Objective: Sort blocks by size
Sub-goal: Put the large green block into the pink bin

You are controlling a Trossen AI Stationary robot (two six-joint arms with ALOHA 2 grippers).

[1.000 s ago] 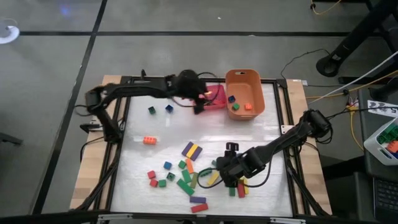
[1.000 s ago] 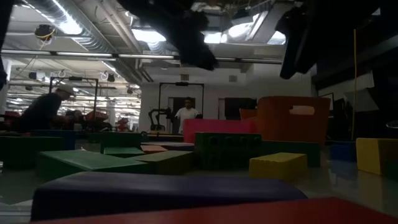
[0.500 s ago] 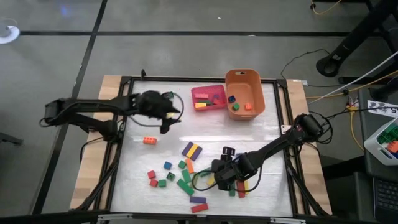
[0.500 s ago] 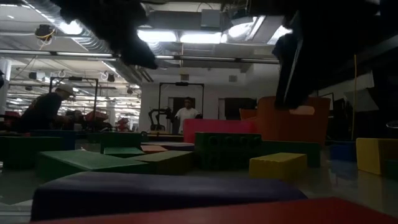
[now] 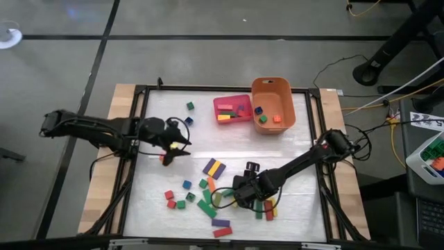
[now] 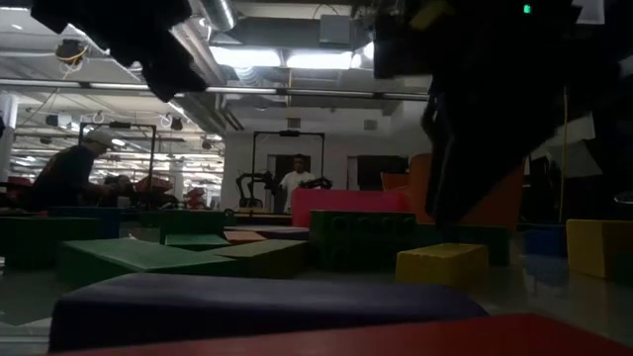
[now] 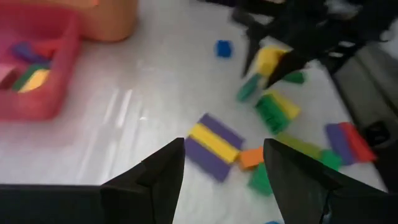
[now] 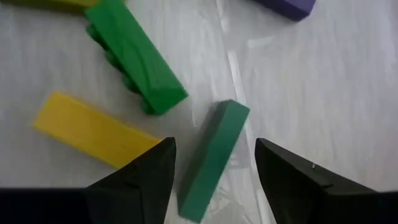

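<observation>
Hovering low over the near-right cluster of blocks, the right tool (image 5: 239,196) has its fingers spread wide and empty, and in its wrist view a slim green bar (image 8: 213,158) lies on the counter (image 5: 277,149) right between the two dark fingers (image 8: 140,180), apart from both. Just beside that bar sit a yellow bar (image 8: 93,129) and a studded green block (image 8: 134,56), with the corner of a purple block (image 8: 286,6) farther off. The left tool (image 5: 170,147) hangs over the left-middle of the counter, also spread wide with nothing in it; the high view shows an orange block (image 5: 162,158) on the counter well below it. Ahead of the left tool lies a flat purple and yellow striped set of three bars (image 7: 213,143), with an orange block (image 7: 251,157) and green blocks next to it. More small blocks are scattered near the front edge: red and green cubes (image 5: 174,201), a blue cube (image 5: 186,185), and a purple and red pair (image 5: 221,227). Two lone cubes, green (image 5: 189,106) and blue (image 5: 188,121), sit toward the far left. At the back, the pink tray (image 5: 231,101) holds several bars, and the orange tub (image 5: 272,87) next to it holds a few small cubes. Beyond the counter, the low view shows a person (image 6: 295,178) standing in the room and another person (image 6: 69,173) bent over at the left.
</observation>
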